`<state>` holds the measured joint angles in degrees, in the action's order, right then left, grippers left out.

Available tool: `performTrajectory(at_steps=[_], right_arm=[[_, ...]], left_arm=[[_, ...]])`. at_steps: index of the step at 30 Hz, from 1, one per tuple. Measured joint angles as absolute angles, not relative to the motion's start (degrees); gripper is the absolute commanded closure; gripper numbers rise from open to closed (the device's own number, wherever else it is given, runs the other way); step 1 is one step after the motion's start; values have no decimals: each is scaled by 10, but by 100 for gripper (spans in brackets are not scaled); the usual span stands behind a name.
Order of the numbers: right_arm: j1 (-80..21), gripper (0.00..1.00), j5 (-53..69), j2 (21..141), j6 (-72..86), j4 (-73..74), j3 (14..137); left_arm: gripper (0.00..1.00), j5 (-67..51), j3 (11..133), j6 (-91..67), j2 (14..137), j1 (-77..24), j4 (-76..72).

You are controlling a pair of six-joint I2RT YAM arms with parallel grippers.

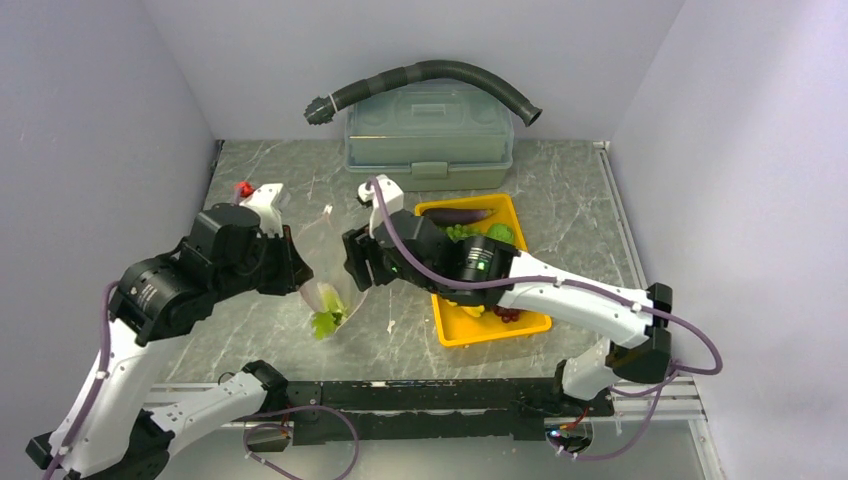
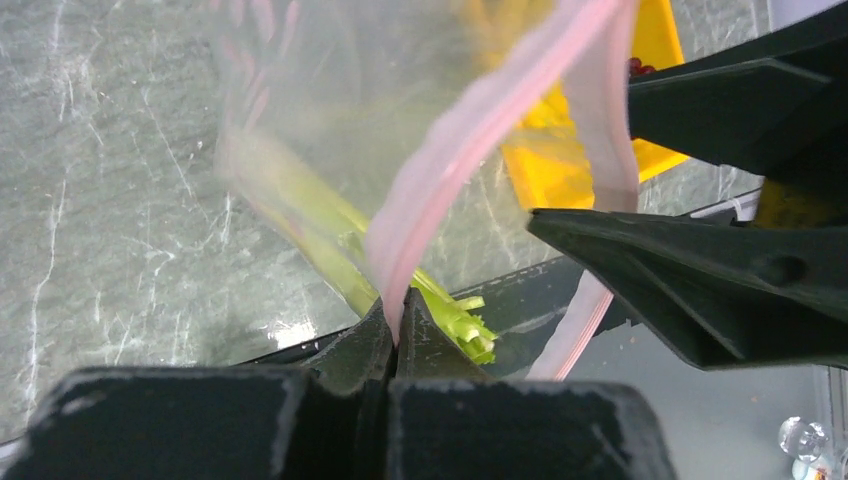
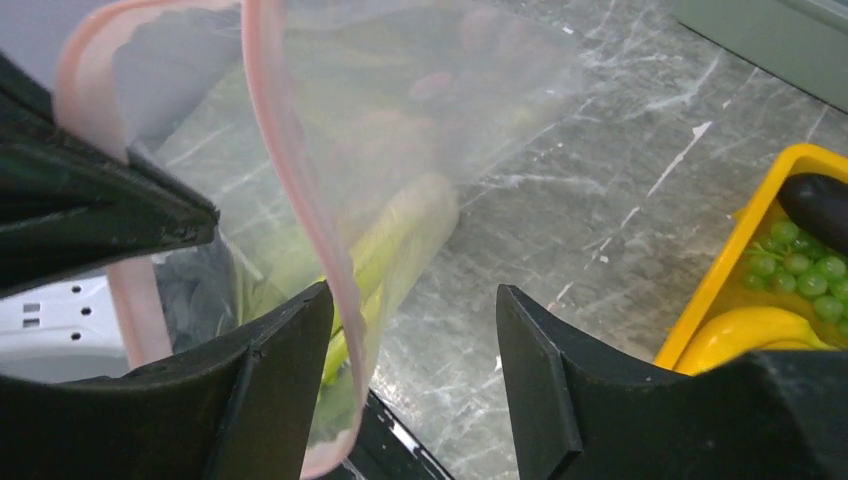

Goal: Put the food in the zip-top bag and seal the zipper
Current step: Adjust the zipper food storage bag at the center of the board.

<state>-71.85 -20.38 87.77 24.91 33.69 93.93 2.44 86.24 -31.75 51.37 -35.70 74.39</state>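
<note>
**A:** Where's the zip-top bag (image 1: 328,262)?
**B:** Left of the worktop's (image 1: 565,195) middle, held up between the arms. The left gripper (image 2: 397,312) is pressed together on the zipper (image 2: 470,130), a thin pink strip. The right gripper (image 3: 412,298) stands spread, with the strip against one finger.
**A:** Room to move?
**B:** Grey marbled stone shows between bag and yellow tray (image 1: 447,332). The lidded box (image 1: 430,140) lines the back edge.
**A:** Food?
**B:** The celery (image 2: 325,225) is inside the clear, floppy film. The bananas (image 3: 760,335), green grapes (image 3: 800,265) and eggplant (image 3: 820,200) are in the tray.
</note>
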Motion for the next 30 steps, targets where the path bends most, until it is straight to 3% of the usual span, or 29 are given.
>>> performTrajectory(at_steps=[8,16,30], right_arm=[[-719,34,-180,772,244,333,882],[-734,40,-62,677,216,308,851],[-827,36,-74,790,166,312,857]], left_arm=[[100,8,836,-307,540,-357,727],[100,-3,833,-306,562,-357,696],[100,-4,833,-307,568,-357,691]])
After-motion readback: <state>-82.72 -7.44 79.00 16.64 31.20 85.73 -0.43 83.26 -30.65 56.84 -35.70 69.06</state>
